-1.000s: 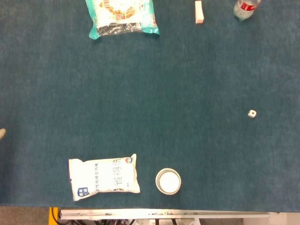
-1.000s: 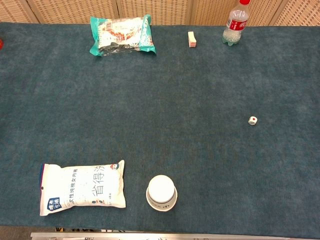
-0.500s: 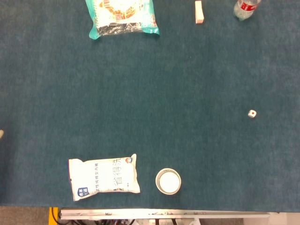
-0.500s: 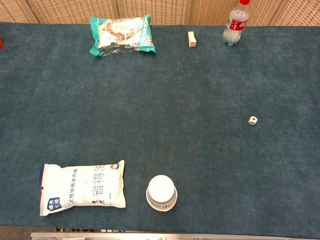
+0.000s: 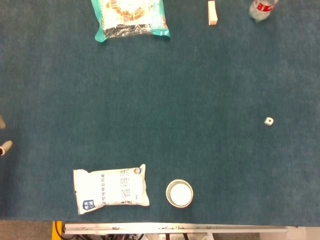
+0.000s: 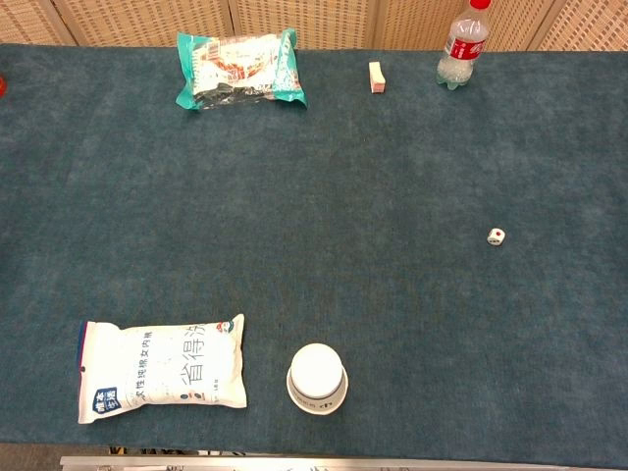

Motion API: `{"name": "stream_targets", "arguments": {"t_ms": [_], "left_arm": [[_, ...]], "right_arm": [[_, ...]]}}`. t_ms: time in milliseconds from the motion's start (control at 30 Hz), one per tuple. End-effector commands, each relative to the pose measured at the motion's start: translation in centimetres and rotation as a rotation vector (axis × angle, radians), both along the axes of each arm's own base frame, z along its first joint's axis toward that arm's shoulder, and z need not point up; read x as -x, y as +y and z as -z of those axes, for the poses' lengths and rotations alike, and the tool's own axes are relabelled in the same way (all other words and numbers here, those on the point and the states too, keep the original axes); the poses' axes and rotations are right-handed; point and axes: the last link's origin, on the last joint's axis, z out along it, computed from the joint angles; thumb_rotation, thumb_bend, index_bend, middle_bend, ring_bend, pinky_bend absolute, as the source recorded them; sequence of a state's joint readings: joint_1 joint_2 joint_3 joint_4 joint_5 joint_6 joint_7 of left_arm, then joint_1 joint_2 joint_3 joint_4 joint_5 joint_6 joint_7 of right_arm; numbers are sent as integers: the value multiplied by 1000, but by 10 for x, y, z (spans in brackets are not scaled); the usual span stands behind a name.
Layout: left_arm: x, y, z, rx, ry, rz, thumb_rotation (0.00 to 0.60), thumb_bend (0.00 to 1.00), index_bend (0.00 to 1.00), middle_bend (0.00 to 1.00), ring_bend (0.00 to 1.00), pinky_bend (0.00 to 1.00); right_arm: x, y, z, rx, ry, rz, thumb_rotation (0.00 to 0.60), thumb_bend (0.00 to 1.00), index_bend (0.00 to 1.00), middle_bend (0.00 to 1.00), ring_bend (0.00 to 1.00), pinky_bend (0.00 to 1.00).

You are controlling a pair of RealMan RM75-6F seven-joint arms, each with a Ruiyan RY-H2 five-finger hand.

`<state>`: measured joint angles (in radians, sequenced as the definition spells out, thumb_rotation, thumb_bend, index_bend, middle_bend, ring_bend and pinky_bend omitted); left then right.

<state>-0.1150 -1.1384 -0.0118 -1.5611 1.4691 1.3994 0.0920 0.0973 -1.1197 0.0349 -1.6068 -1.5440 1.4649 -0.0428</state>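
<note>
While only two pale fingertips (image 5: 4, 147) of the left hand (image 5: 2, 135) show at the far left edge of the head view, its grasp cannot be told; nothing is seen in it. Right hand: out of sight in both views.

Item 1, white pouch (image 5: 111, 189) with blue print: lies flat on the blue worktop (image 5: 190, 100), the nearest thing to the left hand, nearer the front edge than the fingertips and off to their right, apart from them.

Item 2, white cup (image 5: 179, 193): stands upright just beside the pouch, on the side away from the hand, not touching it.

Item 3, teal snack bag (image 5: 131, 18): lies flat at the back of the worktop, well apart from the hand.

Item 4, small pink block (image 5: 212, 12): at the back edge, beyond the snack bag as reckoned from the hand.

Item 5, clear bottle (image 6: 464, 44) with red cap and label: stands upright near the block, farther still from the hand.

Item 6, white die (image 5: 269, 121): alone at the opposite side of the worktop, well apart from everything.
</note>
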Motion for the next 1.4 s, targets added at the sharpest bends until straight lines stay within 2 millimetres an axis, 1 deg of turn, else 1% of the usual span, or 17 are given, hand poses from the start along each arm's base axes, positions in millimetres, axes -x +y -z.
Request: {"name": "stream_targets", "arguments": {"t_ms": [33,133,333,367,433,533,600,700,800,933,1033,1133,1233,1400], "left_arm": [[0,1,0,-1,-1,2,600,0,531,507,441,455],[1,3,-1,1,-5,-2,600,0,531,507,441,455],[1,8,0,1,-19,23,600,0,534,507,441,455],[1,8,0,-1,-20,28,600,0,535,507,441,456],[0,8,-1,-3,-20,35,600,0,535,507,441,456],[-2,6,0,0,-18,45,600,0,535,507,441,456],[-4,4,1,7,-14,49,600,0,535,507,441,456],[-6,2,3,20,1,51,600,0,535,507,441,456],[-7,0,3,23,5,50,600,0,535,507,441,456],[-7,-1,1,15,2,47,600,0,535,507,441,456],[-7,-1,-1,9,1,43,600,0,535,507,441,456],[-7,-2,-5,-4,-4,35,600,0,535,507,441,456],[-7,-3,-7,-8,-5,33,600,0,535,507,441,456],[-6,-3,-9,-14,-8,28,600,0,535,507,441,456]], "right_arm": [[-1,1,0,1,5,-1,600,0,339,317,234,360],[1,1,2,-13,5,12,600,0,344,327,238,366],[3,1,7,-65,37,41,600,5,384,401,311,472],[2,1,9,-76,44,42,600,25,387,410,324,495],[-1,2,11,-96,51,44,600,100,392,428,355,531],[-6,1,13,-133,69,44,600,280,402,456,397,581],[-9,0,14,-152,87,44,600,387,408,462,410,597],[-14,-2,17,-194,127,36,600,494,411,468,424,599],[-18,-5,21,-251,152,31,600,569,411,472,438,602],[-21,-11,27,-302,191,28,600,644,411,478,468,645],[-23,-14,31,-323,207,21,600,693,411,510,516,663],[-31,-20,41,-378,237,2,600,735,411,581,594,667],[-36,-23,46,-402,263,-3,600,792,411,650,665,694],[-44,-27,52,-447,307,1,600,867,411,782,791,785]]}}
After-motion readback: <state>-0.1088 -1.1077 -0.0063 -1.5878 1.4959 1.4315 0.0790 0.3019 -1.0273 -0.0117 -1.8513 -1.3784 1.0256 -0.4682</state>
